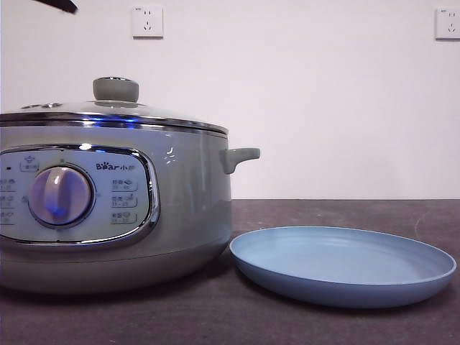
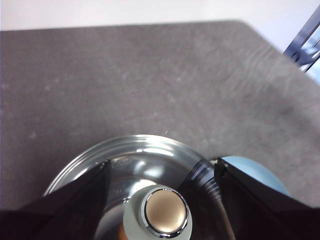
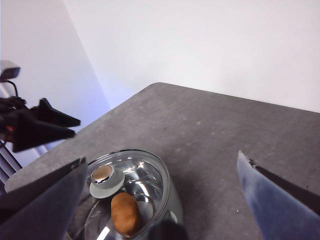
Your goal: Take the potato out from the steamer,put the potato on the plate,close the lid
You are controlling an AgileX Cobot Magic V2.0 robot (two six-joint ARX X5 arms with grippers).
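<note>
Left pincer (image 2: 160, 200) spread above lid (image 2: 145, 170) — potato (image 3: 125, 212) inside.

L end effector (image 2: 162, 200): black wedge-shaped jaws, matte. R end effector (image 3: 160, 200): dark flat jaws w/ bluish sheen.

Grey-green steamer (image 1: 108, 208) upright on table, glass lid (image 1: 115, 108) closed on it. Orange-brown potato (image 3: 125, 212) inside, seen through glass. Light-blue plate (image 1: 345, 267) empty just beside steamer.
</note>
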